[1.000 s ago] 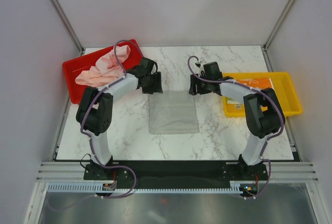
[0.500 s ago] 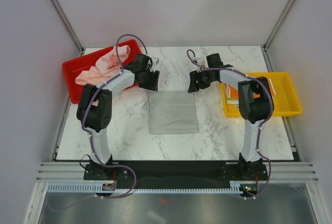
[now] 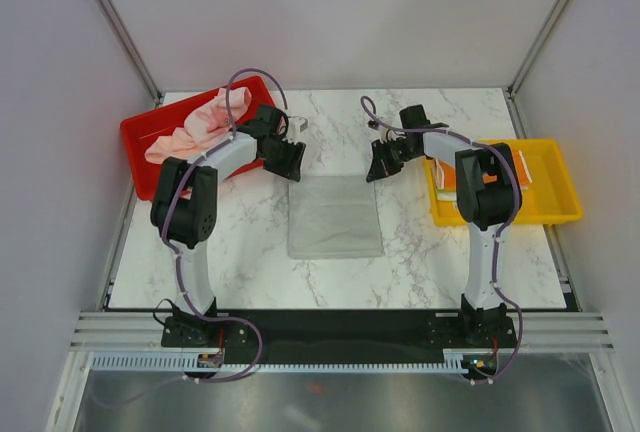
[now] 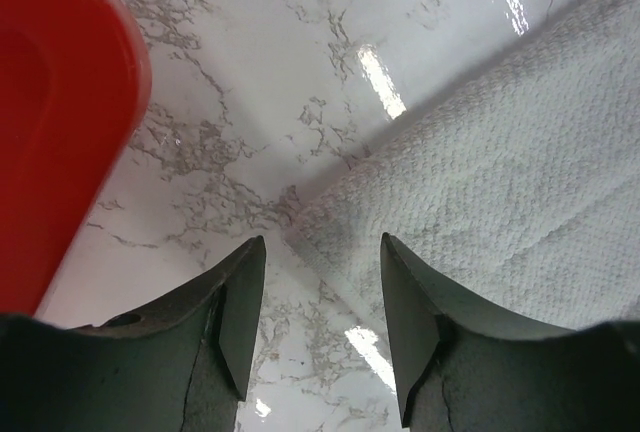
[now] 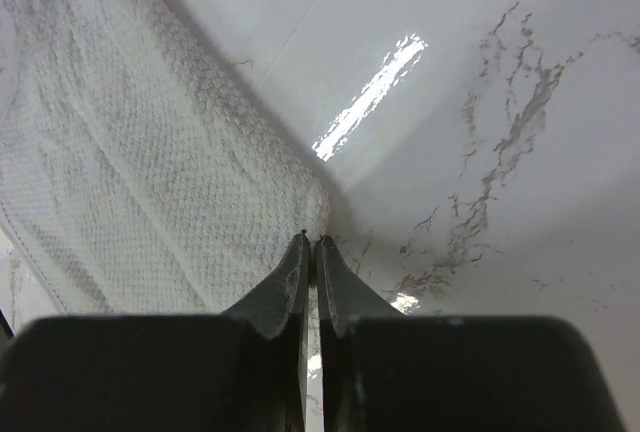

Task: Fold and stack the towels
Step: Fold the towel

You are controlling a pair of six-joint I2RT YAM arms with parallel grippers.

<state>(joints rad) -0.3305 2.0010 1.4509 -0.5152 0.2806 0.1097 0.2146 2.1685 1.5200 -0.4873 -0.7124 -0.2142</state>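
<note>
A grey-white towel (image 3: 333, 215) lies flat in the middle of the marble table. My left gripper (image 3: 290, 160) stands open at its far left corner. In the left wrist view that gripper (image 4: 322, 242) has the towel (image 4: 500, 182) corner lying between its spread fingertips. My right gripper (image 3: 380, 167) is at the far right corner. Seen from the right wrist, it (image 5: 312, 240) is shut, its tips pinching the corner of the towel (image 5: 150, 172). Crumpled pink towels (image 3: 195, 130) fill the red tray. A cream and orange towel (image 3: 447, 180) lies in the yellow tray, mostly behind my right arm.
The red tray (image 3: 140, 137) stands at the far left, its edge (image 4: 50, 122) close to my left fingers. The yellow tray (image 3: 555, 207) sits at the right edge. Bare marble (image 3: 230, 252) lies on both sides of the flat towel.
My right gripper has closed at the towel's far right corner. Both wrists have tilted and settled onto the far corners. The towel has stayed flat.
</note>
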